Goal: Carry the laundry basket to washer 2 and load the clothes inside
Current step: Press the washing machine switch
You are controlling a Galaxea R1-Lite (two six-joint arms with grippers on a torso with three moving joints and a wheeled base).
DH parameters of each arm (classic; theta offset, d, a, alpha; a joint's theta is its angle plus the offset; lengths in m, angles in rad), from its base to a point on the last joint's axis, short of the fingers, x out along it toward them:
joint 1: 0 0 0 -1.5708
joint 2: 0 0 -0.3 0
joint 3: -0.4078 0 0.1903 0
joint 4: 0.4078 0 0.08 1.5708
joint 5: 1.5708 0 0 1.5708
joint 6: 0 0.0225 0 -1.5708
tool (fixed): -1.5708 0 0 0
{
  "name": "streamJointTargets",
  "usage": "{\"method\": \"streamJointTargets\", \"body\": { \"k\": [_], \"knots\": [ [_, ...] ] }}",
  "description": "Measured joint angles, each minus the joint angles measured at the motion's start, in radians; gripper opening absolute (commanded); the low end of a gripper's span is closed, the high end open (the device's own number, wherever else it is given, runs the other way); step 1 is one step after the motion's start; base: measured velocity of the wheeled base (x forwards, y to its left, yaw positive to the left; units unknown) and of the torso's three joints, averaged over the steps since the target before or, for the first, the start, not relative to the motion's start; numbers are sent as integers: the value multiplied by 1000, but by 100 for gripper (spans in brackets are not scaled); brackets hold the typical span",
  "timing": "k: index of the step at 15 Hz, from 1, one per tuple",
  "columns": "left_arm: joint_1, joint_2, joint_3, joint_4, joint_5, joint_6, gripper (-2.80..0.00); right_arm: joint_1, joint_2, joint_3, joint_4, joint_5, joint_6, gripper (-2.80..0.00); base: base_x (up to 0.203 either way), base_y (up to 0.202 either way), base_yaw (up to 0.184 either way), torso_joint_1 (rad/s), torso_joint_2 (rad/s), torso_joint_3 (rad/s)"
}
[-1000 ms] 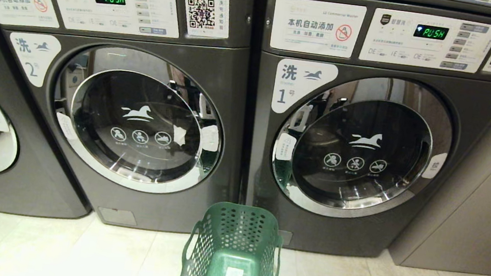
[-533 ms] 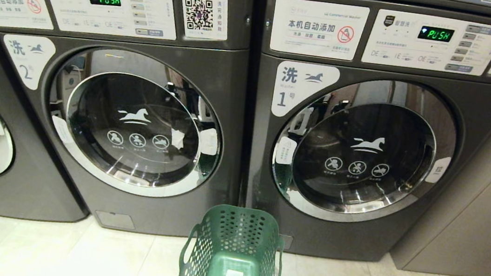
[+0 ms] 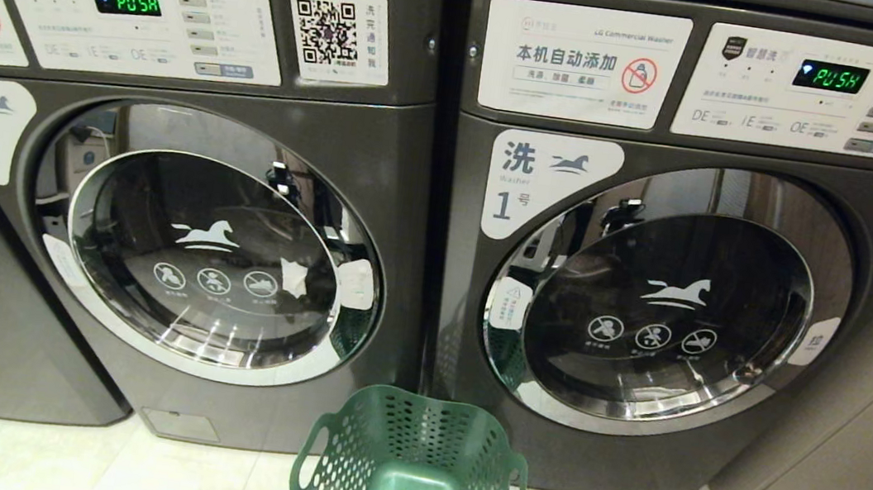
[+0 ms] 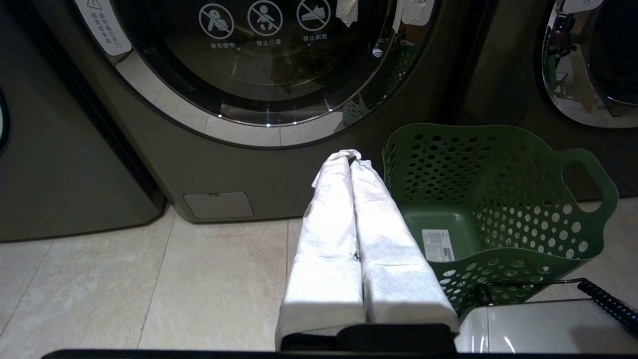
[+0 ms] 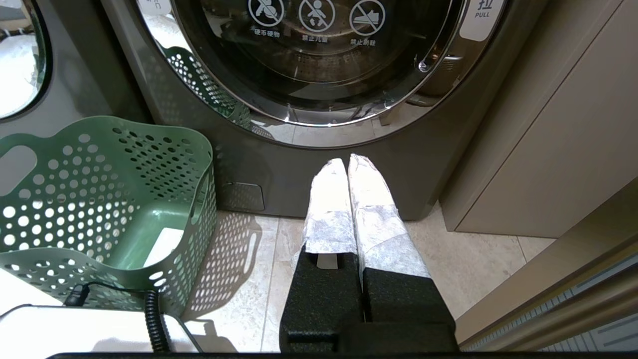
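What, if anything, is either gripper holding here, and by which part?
Nothing is held. The left gripper and right gripper are both shut on nothing, to either side of the green laundry basket, which sits on the floor.

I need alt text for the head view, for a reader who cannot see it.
An empty green laundry basket stands on the tiled floor before two dark grey front-loading washers with closed doors, washer 2 left and washer 1 right. Both displays read PUSH.
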Motion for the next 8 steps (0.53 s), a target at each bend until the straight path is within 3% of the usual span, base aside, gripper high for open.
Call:
{"method": "streamJointTargets", "body": {
  "k": [8],
  "knots": [
    [0, 0, 0, 0, 1, -2, -280, 0, 0, 0, 0, 0, 2, -280, 0, 0, 0, 0, 0, 0]
  ]
}}
